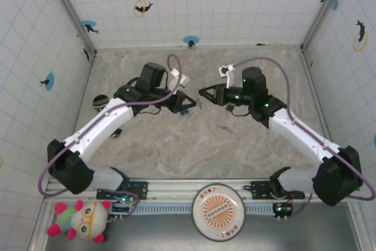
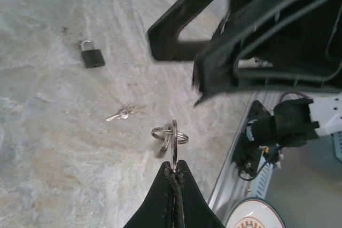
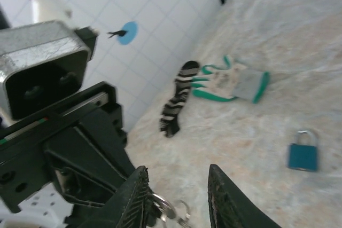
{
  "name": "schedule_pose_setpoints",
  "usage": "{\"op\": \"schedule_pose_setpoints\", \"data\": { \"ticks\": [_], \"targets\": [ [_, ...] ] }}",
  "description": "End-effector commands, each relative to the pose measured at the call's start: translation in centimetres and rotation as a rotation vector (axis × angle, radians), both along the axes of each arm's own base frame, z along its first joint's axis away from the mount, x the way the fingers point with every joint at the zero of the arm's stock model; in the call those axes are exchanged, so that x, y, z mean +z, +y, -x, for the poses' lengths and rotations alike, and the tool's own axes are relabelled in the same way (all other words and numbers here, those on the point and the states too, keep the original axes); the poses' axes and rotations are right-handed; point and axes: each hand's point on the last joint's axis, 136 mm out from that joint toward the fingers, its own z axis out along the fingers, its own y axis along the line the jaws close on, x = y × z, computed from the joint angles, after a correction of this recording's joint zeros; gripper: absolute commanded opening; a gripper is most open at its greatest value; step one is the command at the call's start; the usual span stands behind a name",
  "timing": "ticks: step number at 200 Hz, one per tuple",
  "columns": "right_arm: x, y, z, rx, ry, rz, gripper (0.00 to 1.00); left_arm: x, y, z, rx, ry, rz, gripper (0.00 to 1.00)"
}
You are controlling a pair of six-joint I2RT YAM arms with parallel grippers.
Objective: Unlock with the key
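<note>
The left fingers (image 2: 172, 179) pinch the key (image 2: 174, 147) tight (its ring (image 2: 169, 134) juts past their tips), off the surface (image 2: 53, 174). The right fingers (image 3: 222, 191) are part open just beside the ring. Beyond lie loose keys (image 2: 124, 113), then the black padlock (image 2: 92, 56).

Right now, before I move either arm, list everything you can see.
padlocks: two, one blue and one black, each with a silvery shackle, on the table, apart from both arms
key ring: one, silvery, pinched in the left gripper
loose keys: one small silvery bunch, on the table between black padlock and ring
glove: one, pale with teal-green trim, on the table near the wall
striped piece: one, black and white, beside the glove
plush toy: one, white, pink and green, near left corner
round disc: one, white and orange, near edge, middle
left gripper: shut on the key ring
right gripper: open, fingers at the ring
</note>
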Motion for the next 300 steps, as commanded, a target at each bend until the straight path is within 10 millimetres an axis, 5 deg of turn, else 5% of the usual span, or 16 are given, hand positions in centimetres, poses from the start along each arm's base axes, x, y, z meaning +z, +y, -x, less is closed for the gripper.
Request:
{"op": "schedule_pose_setpoints", "data": {
  "ticks": [1, 22, 51, 84, 160, 190, 214, 300],
  "targets": [
    [1.4, 1.5, 1.8, 0.117, -0.031, -0.084, 0.39, 2.3, -0.2, 1.2, -0.073, -0.041, 0.061, 0.00],
    [1.4, 1.6, 1.9, 0.128, -0.034, -0.085, 0.40, 2.6, -0.2, 1.5, -0.082, -0.045, 0.075, 0.00],
    [1.0, 1.8, 2.5, 0.174, -0.011, -0.075, 0.29, 2.8, -0.1, 1.6, -0.083, -0.054, 0.084, 0.00],
    [-0.1, 1.3, 2.9, 0.188, -0.002, 0.004, 0.34, 2.8, -0.1, 1.8, -0.087, -0.059, 0.086, 0.00],
    [0.6, 0.9, 3.8, 0.236, -0.008, 0.004, 0.01, 2.8, 0.0, 1.7, -0.084, -0.067, 0.082, 0.00],
    [0.8, 0.7, 3.8, 0.232, -0.012, 0.006, 0.00, 2.9, 0.2, 1.4, -0.061, -0.080, 0.074, 0.00],
    [1.0, 0.2, 2.6, 0.167, -0.019, 0.011, 0.00, 2.4, 0.8, 1.0, -0.020, -0.074, 0.084, 0.27],
    [3.9, -1.3, -1.5, -0.123, -0.045, -0.183, 0.00, 4.6, 5.0, -3.1, 0.368, -0.058, 0.364, 0.46]
  ]
}}
